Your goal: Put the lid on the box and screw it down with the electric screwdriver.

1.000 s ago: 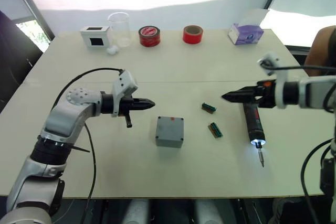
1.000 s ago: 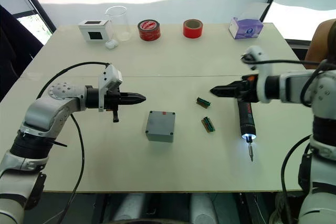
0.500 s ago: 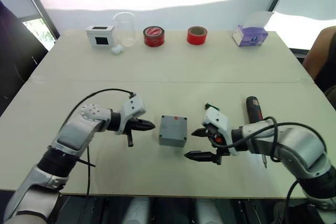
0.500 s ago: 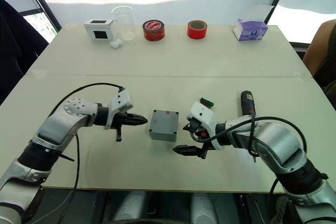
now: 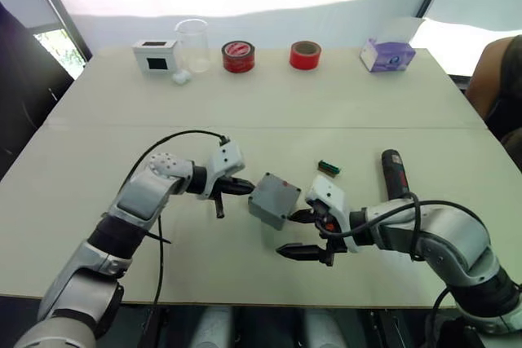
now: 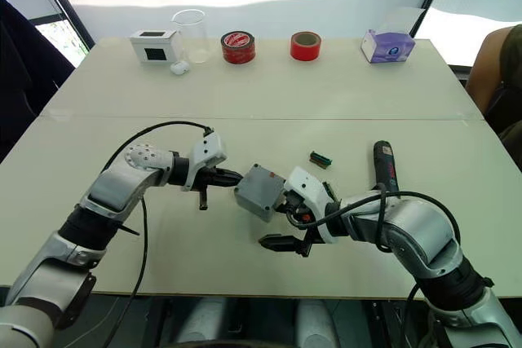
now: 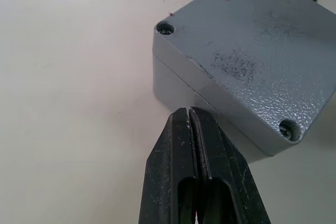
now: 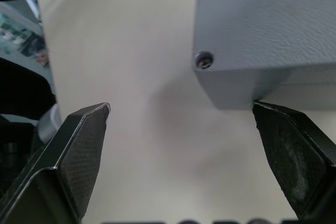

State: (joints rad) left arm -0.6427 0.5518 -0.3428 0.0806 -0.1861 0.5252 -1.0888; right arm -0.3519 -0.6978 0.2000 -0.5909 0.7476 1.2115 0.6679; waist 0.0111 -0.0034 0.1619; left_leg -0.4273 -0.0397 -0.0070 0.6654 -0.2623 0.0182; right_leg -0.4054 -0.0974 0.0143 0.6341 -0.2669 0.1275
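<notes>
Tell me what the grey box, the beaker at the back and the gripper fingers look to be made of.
Grey box: likely cast metal under speckled textured grey paint, with recessed corner screws. Beaker: clear glass or plastic; the wall shows through it. Right gripper's fingers: black, probably plastic or rubber, with cross-hatched grip pads.

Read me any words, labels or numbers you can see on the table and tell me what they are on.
Nothing can be read as text.
Black electric screwdriver: red label, too small to read.
Dark red tape roll: marks on top, blurred.
Purple tissue box: print too small.
Grey metal box: blank red patch.
</notes>
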